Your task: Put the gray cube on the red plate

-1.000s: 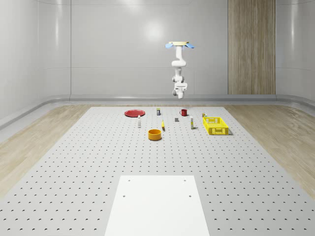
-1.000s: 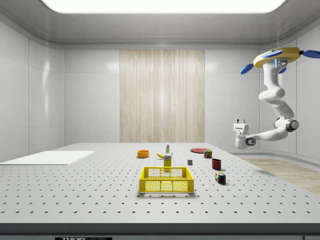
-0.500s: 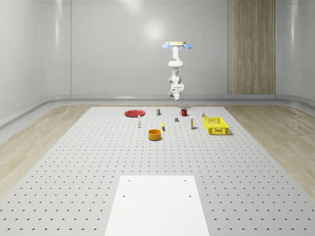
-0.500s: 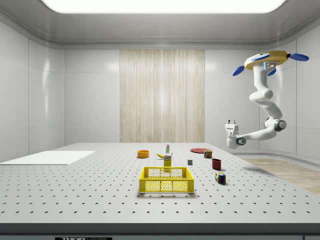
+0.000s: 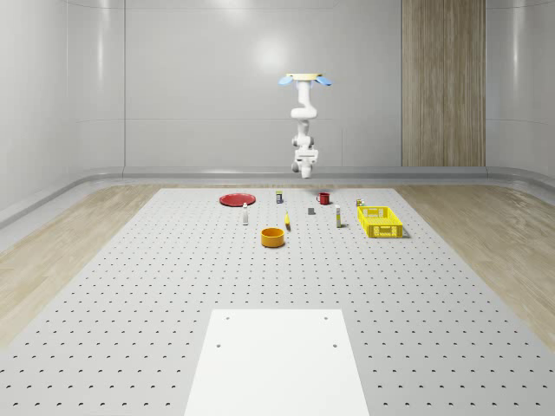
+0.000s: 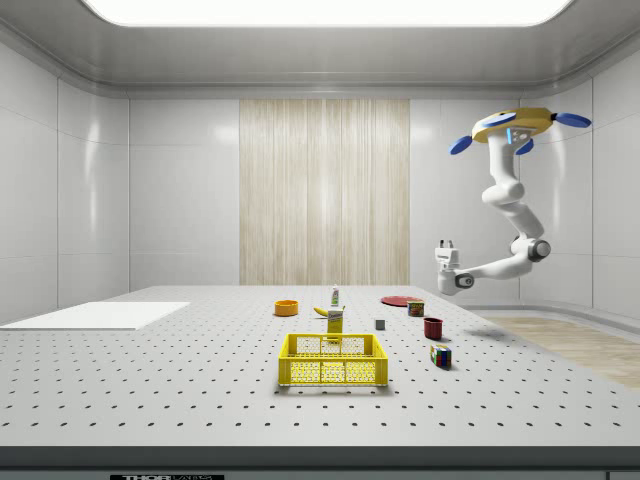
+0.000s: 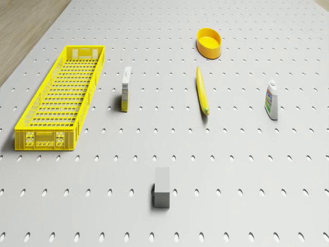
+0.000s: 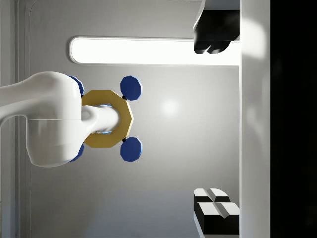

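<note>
Well, the wide pale-grey perforated surface (image 5: 130, 286) fills the floor of a room with glossy light panel walls, one wood-slat strip in the whole-scene view's upper right, and wooden flooring around the edges. A plain white rectangular panel (image 5: 277, 360) lies at the whole-scene view's bottom centre.

The yellow-bodied, blue-rotor drone (image 6: 515, 125) hovers high in the side view's upper right, over the far end of the surface, with its white jointed arm (image 6: 510, 205) hanging below and bending toward the side view's left. The claw (image 6: 445, 247) points upward, off the surface; in the wrist view the claw (image 8: 214, 120) has its two black-and-white fingers (image 8: 213, 42) spread wide, holding nothing.

The small gray cube (image 7: 162, 187) sits on the surface, in the side view (image 6: 380, 324) below and left of the claw, well apart from it. In the whole-scene view the cube (image 5: 311, 211) lies right of the flat round red plate (image 5: 236, 199), well apart.
</note>
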Controlling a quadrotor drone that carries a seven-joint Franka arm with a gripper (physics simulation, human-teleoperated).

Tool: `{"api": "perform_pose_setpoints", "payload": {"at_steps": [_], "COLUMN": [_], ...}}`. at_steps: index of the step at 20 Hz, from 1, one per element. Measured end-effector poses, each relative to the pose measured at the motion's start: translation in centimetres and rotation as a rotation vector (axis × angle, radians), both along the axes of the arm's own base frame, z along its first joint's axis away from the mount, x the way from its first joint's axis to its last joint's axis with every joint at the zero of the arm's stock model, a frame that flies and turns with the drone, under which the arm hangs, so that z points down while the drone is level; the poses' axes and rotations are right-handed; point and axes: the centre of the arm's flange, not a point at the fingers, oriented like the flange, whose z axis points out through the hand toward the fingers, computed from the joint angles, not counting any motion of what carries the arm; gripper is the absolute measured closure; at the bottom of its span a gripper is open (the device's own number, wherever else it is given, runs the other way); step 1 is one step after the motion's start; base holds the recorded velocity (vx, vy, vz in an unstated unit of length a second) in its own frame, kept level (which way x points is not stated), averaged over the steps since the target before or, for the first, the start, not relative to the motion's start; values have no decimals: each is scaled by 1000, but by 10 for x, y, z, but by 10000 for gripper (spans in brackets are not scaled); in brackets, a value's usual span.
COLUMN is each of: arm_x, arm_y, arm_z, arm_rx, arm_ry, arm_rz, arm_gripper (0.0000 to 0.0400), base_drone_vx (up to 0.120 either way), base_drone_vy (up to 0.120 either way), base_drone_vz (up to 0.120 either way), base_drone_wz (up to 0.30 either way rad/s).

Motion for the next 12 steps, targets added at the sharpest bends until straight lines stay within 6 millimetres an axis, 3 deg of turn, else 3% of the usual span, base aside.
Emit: {"api": "perform_pose_setpoints", "payload": {"at_steps": [4, 12], "arm_x": [0, -1], "arm_y": [0, 1], "arm_z": [0, 0], "arm_rx": [-2, -15], "arm_ry": [-3, -9], "arm_rz": [0, 0], "arm_gripper": [0, 0], "base_drone_vx": [120, 120], "base_drone_vy": [-110, 0], "base_drone_vz": [0, 0], "base_drone_wz": [0, 0]}}
